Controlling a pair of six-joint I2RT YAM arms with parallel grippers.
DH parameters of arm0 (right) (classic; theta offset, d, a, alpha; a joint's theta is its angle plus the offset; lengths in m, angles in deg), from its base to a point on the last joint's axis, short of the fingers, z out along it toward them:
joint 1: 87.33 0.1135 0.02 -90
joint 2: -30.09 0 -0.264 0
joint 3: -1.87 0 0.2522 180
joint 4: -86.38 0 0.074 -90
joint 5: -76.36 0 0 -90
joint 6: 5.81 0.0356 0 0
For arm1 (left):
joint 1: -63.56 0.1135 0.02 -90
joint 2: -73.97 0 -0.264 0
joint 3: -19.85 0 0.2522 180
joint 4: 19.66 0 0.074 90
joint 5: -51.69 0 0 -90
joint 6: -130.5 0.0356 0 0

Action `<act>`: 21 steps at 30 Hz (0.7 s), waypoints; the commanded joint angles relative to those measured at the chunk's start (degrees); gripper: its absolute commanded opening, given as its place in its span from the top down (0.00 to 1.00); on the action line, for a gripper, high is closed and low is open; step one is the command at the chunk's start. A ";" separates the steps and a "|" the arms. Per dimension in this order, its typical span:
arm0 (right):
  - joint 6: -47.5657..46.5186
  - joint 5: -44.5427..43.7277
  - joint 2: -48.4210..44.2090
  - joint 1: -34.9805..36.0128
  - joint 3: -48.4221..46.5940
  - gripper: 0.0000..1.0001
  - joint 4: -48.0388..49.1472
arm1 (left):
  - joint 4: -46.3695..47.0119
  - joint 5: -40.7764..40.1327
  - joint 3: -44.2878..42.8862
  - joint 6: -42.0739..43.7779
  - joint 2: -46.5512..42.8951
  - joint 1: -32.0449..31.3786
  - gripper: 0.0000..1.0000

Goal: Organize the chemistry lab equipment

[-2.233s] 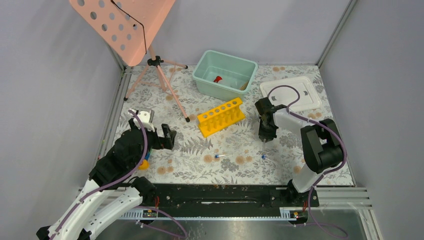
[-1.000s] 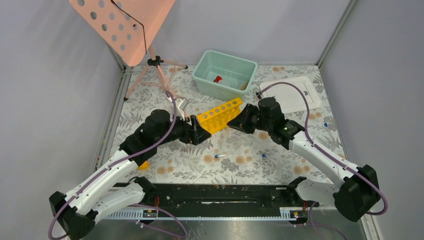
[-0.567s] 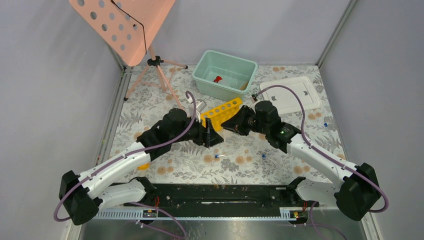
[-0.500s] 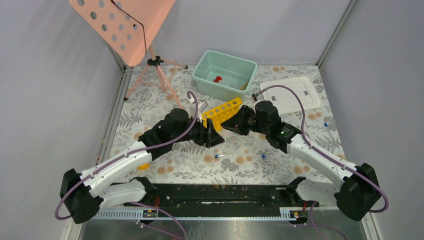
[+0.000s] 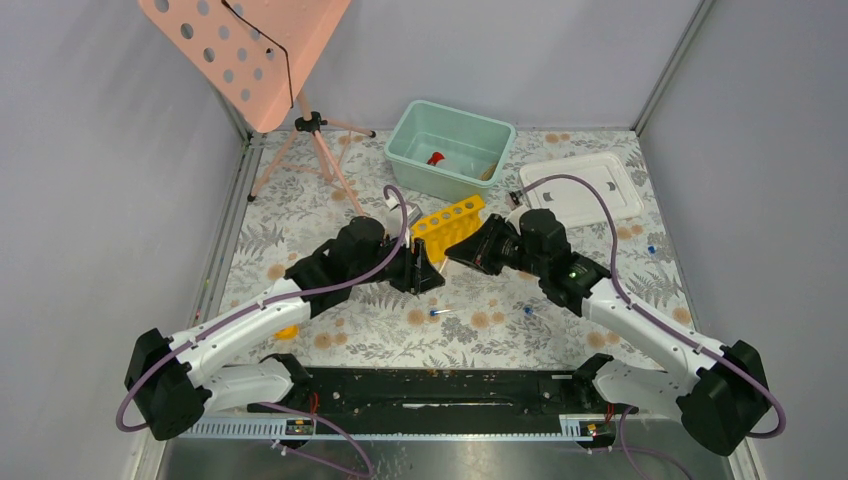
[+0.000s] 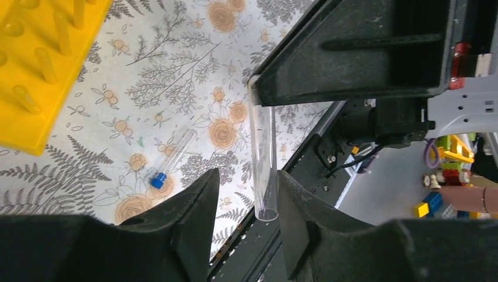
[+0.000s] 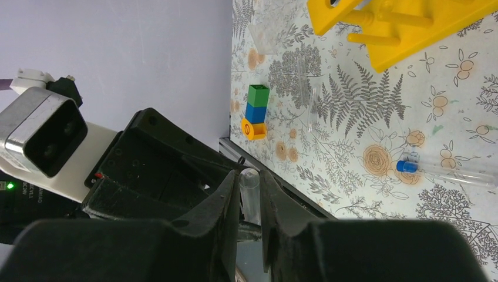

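Between L gripper (image 6: pixel 246 176) fingers, part-open: bare clear tube (image 6: pixel 263 158). Gap shows on one side; can't tell if other finger touches it. R gripper (image 7: pixel 248 191) is clamped on tube's far end, holding it off table. Rack (image 5: pixel 447 226) sits just beyond both grippers. Capped tube (image 6: pixel 170 158) lies on table below L fingers; 2nd capped tube (image 5: pixel 527 314) lies under R arm. Bin (image 5: pixel 440 185), beyond rack, holds red-capped bottle (image 5: pixel 436 158); other contents unclear.
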 commanded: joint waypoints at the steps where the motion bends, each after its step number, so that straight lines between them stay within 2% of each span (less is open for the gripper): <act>1: -1.61 3.01 -2.14 0.48 1.41 0.82 3.40 | -1.19 -3.49 -0.85 3.29 -0.31 0.04 0.60; 11: -6.90 1.83 -3.41 0.47 2.07 0.82 4.12 | -3.25 -5.33 -0.87 4.53 -0.42 0.02 0.59; 15: -11.69 -2.80 -4.17 0.46 1.98 0.83 4.00 | -5.91 -5.27 -2.04 4.82 -0.52 -0.01 0.41; 21: -24.99 -19.59 -6.06 0.46 0.74 0.83 1.74 | -13.24 -8.04 -5.69 7.81 -4.71 0.05 0.20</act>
